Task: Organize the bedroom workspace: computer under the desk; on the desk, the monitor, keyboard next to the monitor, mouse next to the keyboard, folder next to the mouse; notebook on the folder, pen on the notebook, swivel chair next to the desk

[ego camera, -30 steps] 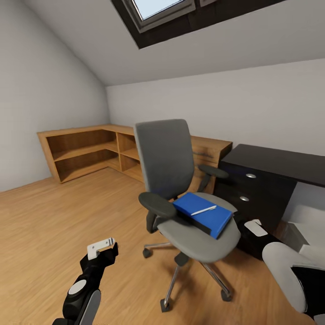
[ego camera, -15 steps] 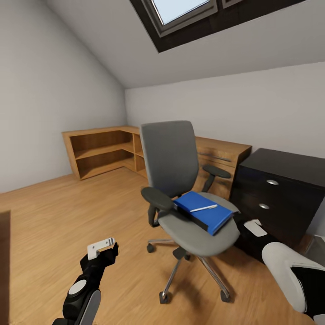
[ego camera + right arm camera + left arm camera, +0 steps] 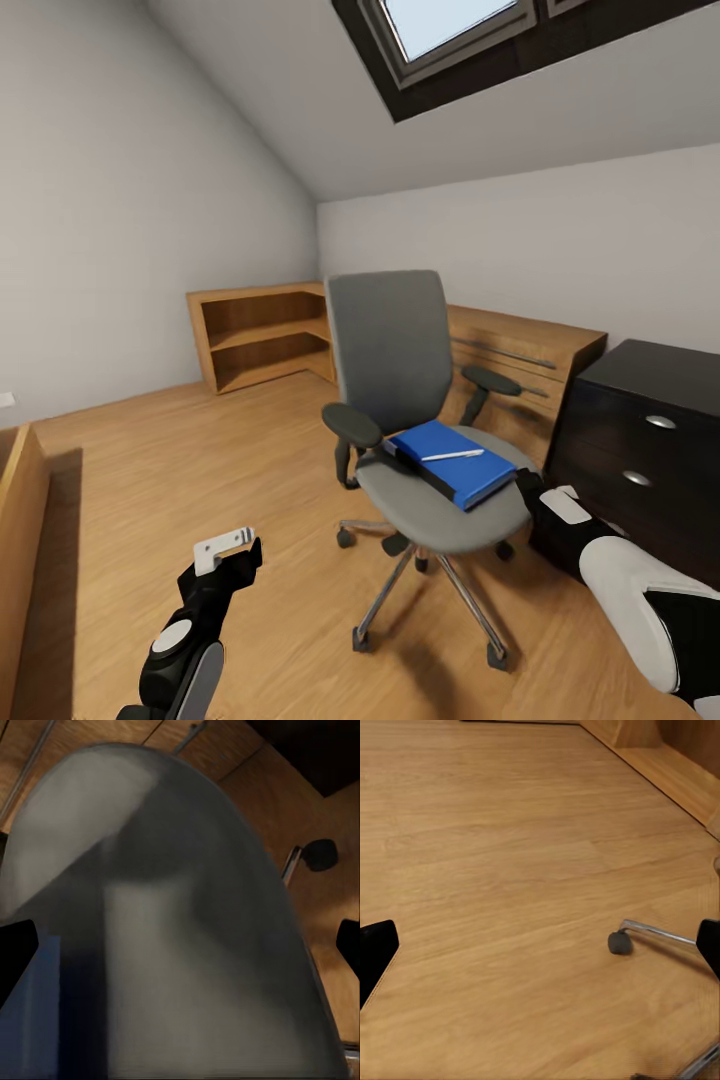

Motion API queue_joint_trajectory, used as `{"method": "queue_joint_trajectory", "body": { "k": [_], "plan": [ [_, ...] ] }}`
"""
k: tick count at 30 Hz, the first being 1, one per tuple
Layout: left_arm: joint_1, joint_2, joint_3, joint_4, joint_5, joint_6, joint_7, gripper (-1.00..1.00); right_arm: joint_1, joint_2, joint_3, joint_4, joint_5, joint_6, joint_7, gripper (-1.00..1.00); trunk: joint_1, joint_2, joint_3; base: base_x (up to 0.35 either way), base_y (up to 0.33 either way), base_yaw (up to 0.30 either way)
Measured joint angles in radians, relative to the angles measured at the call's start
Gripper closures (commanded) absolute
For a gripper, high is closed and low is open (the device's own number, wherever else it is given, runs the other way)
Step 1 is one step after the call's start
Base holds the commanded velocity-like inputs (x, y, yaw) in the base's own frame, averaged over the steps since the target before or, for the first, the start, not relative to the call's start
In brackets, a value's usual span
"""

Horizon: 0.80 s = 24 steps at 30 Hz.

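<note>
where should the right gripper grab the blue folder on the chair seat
Probably the folder's front corner, nearest the right gripper. It lies flat on the swivel chair's seat with the pen loose on top, so come in low from the robot's right, pinch top and bottom faces, and keep it level.
</note>
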Motion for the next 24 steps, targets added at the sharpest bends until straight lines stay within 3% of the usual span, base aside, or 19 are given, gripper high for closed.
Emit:
{"method": "queue_joint_trajectory", "body": {
  "k": [7, 24],
  "plan": [
    [0.0, 0.0, 0.0, 0.013, -0.002, 0.0, -0.004, -1.0, 0.0, 0.0, 0.0, -0.001, -0.002, -0.001, 0.002, -1.0, 0.0, 0.0, 0.005, 0.227, 0.0, 0.197],
    [0.0, 0.0, 0.0, 0.015, -0.003, 0.0, 0.0, -1.0, 0.0, -0.001, -0.001, -0.002, -0.011, -0.001, 0.004, -1.0, 0.0, 0.0, 0.006, 0.011, 0.0, 0.011]
  ]
}}
